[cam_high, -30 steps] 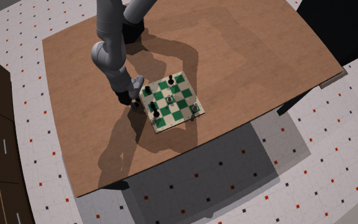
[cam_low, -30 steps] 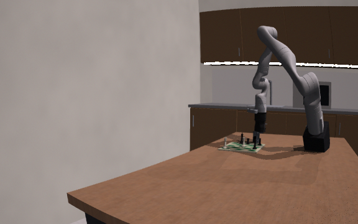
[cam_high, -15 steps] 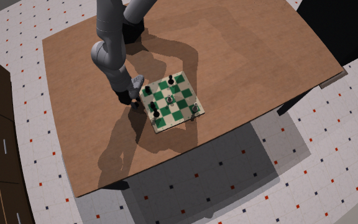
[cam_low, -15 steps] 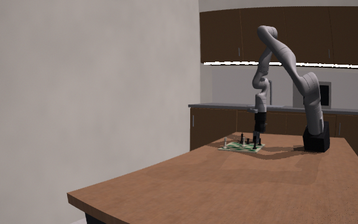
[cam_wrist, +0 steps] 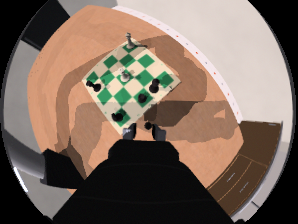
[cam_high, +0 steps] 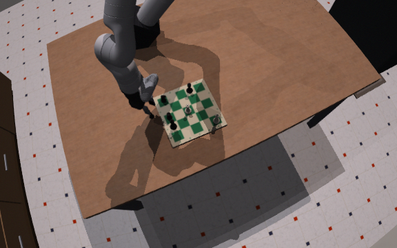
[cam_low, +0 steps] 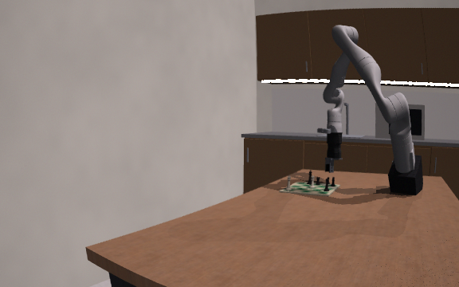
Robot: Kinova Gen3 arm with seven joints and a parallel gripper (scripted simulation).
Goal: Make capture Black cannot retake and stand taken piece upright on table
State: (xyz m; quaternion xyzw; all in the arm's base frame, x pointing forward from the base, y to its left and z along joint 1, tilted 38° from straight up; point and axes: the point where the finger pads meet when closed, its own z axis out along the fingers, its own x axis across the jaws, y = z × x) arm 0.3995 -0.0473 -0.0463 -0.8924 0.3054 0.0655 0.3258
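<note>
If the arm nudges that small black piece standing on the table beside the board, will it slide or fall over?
The black piece looks tall over a narrow base, so it probably tips rather than slides. Its rounded body may then roll across the smooth wooden table.

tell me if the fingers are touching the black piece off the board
Apart. The exterior view shows the gripper raised, with a gap above the black piece on the table.

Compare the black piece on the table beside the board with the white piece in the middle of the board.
The black piece is dark, the white piece pale grey. The black piece stands on the table, off the board, under the open jaws; the white piece stands on a board square. Both are upright.
</note>
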